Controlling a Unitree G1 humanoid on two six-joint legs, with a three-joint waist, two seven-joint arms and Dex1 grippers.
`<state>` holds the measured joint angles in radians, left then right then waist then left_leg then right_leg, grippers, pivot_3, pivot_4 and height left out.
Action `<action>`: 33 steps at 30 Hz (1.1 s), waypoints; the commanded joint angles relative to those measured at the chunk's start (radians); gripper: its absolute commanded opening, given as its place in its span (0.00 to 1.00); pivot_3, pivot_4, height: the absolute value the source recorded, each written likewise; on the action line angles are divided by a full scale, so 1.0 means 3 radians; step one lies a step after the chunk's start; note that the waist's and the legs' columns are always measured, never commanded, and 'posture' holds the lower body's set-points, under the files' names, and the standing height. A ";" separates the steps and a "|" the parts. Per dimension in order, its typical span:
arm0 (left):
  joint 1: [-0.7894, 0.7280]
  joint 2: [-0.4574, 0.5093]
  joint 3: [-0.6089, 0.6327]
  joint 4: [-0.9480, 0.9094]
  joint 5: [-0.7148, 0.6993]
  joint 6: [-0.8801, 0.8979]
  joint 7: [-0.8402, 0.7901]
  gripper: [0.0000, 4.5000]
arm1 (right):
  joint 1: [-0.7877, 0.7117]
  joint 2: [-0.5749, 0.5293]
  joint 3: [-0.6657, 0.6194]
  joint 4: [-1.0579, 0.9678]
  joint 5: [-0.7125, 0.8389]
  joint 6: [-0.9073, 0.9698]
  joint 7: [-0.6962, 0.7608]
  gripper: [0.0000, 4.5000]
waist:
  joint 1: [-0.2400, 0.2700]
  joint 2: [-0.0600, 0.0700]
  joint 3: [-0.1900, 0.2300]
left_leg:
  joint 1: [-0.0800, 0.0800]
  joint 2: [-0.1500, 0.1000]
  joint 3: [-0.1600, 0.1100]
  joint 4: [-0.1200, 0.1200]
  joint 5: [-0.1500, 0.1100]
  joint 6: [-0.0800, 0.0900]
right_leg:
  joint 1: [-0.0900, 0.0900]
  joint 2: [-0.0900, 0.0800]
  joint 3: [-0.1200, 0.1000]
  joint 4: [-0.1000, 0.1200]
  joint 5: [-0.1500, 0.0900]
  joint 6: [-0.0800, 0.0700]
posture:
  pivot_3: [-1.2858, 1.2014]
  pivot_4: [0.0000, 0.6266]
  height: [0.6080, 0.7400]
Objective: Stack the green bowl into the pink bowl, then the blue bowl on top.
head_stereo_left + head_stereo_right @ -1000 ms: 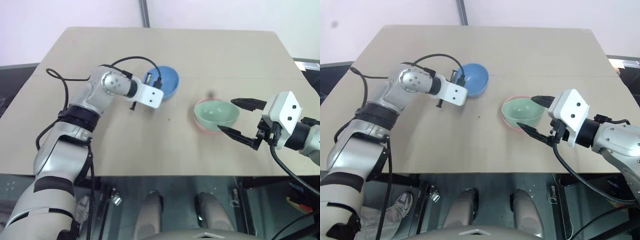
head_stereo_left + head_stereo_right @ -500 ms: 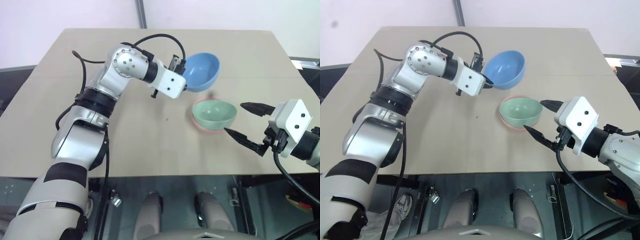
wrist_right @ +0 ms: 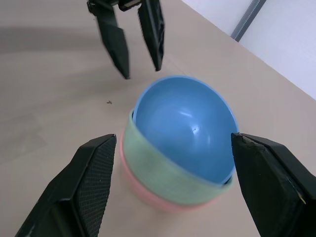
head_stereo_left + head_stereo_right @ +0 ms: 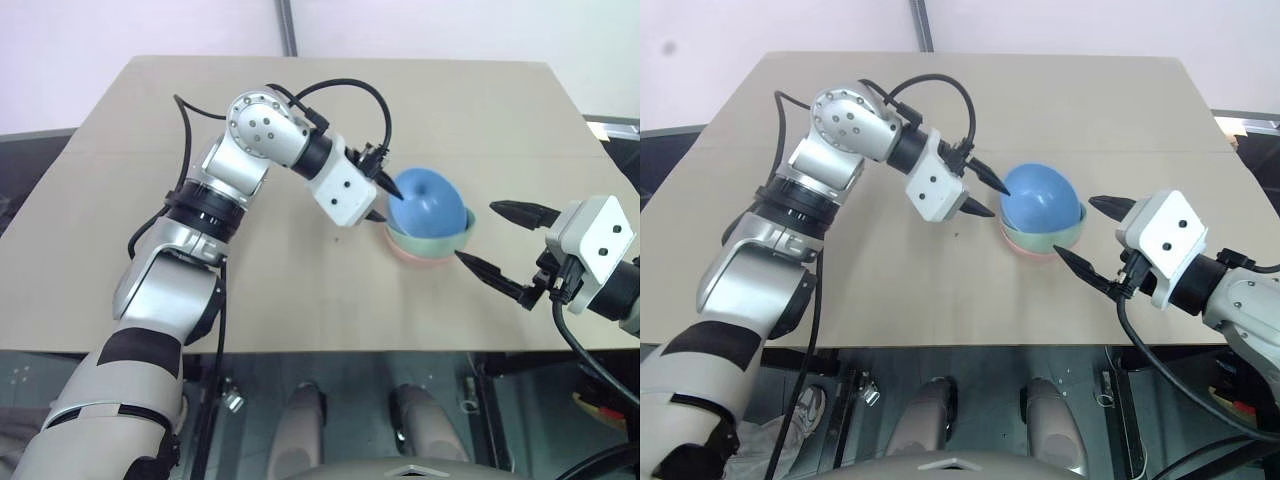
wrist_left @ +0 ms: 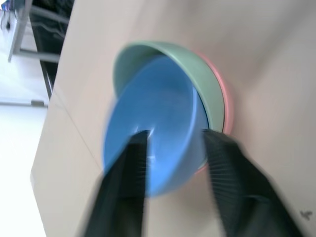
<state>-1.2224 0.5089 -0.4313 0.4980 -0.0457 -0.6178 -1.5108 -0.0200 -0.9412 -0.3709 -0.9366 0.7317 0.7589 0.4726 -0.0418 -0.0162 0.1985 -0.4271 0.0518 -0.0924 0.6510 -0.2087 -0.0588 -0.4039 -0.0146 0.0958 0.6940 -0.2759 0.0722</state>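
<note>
The blue bowl [image 4: 1041, 200] sits tilted in the green bowl [image 4: 1065, 234], itself inside the pink bowl [image 4: 1025, 247] — just off the left gripper [image 4: 982, 190], fingers apart. Right gripper [image 4: 1092, 236] waits spread beside the stack. Last step; next, probably settling it level.

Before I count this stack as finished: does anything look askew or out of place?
Yes. The blue bowl sits tilted in the green bowl, one rim edge riding high rather than level. The green bowl sits in the pink bowl. The left gripper is open beside the stack.
</note>
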 commanded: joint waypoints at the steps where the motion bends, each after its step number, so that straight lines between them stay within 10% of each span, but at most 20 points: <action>1: -0.0016 0.0005 0.0139 -0.0081 -0.0076 0.0101 0.0045 0.53 | 0.0017 0.0017 -0.0113 -0.0079 -0.0030 -0.0040 -0.0013 0.90 | -0.0001 0.0000 0.0000 | 0.0000 0.0000 0.0000 0.0000 0.0000 0.0000 | 0.0000 0.0000 0.0000 0.0000 0.0000 0.0000 | 0.52 0.24 1.00; 33: 0.1743 0.0824 0.1116 -0.2220 0.0147 0.2745 0.1587 0.53 | -0.0727 0.0619 0.1109 0.1438 -0.1259 -0.1084 0.0430 0.90 | -0.0007 0.0001 0.0000 | 0.0007 0.0002 0.0002 -0.0002 0.0000 0.0000 | 0.0000 0.0001 0.0000 0.0002 0.0000 0.0000 | 0.52 0.24 1.00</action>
<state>-0.7009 0.7404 -0.1287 -0.1152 0.0085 0.2032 -1.0520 -0.1958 -0.7566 -0.0017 -0.4884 0.3522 0.4672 0.5881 -0.0439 -0.0160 0.1986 -0.4245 0.0525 -0.0917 0.6503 -0.2086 -0.0589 -0.4038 -0.0141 0.0959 0.6950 -0.2760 0.0722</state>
